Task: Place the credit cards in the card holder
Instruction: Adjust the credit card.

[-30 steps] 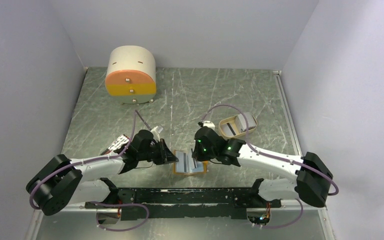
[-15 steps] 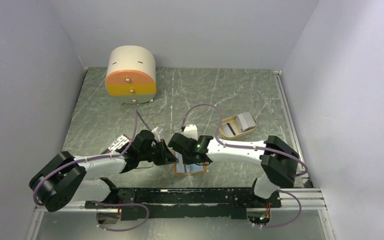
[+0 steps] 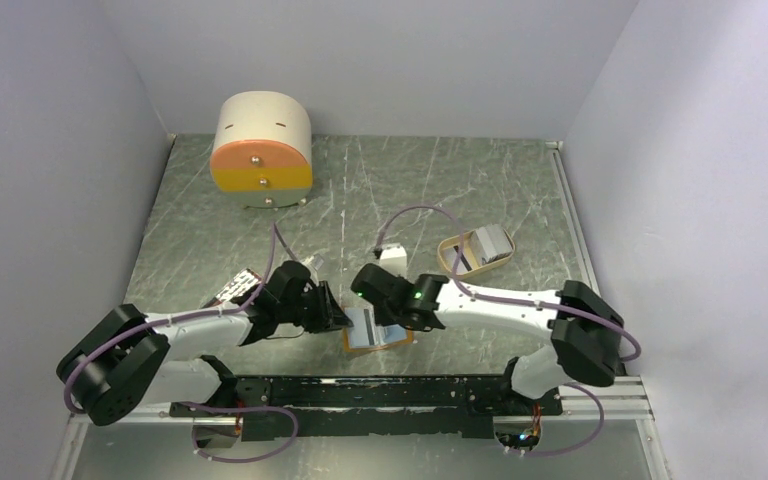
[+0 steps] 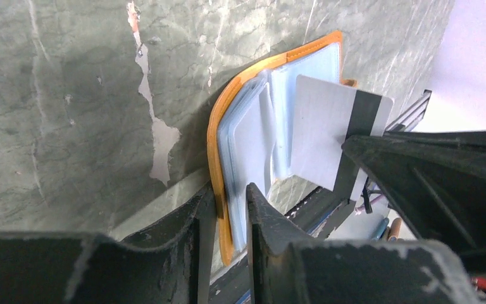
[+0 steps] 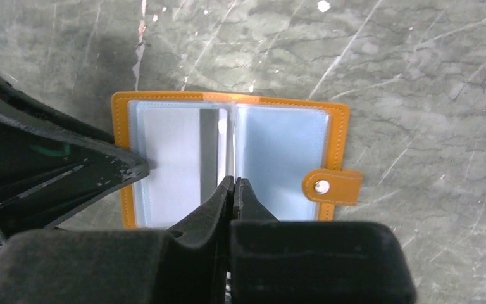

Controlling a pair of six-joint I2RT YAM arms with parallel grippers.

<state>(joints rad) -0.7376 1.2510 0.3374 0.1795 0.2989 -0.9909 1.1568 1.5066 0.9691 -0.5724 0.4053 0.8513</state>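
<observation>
The orange card holder (image 3: 392, 343) lies open near the table's front edge, pale blue sleeves up (image 5: 281, 152). My left gripper (image 3: 340, 322) is at its left edge. In the left wrist view the fingers (image 4: 231, 193) stand slightly apart, with the orange cover (image 4: 218, 145) between them. My right gripper (image 3: 378, 316) is over the holder's middle, shut (image 5: 233, 182) on a pale credit card (image 4: 319, 126) with a dark stripe (image 5: 209, 149). The card slants above the left sleeve. More credit cards (image 3: 490, 242) lie in the tan tray.
A tan oval tray (image 3: 450, 255) stands right of the holder, behind my right arm. A round cream-and-orange drawer box (image 3: 261, 150) sits at the back left. A dark flat item (image 3: 235, 287) lies beside my left arm. The black base rail (image 3: 380, 390) runs close in front.
My right hand has turned a little over the holder with the card. The left fingers have parted a little on the cover, and the holder has shifted slightly.
</observation>
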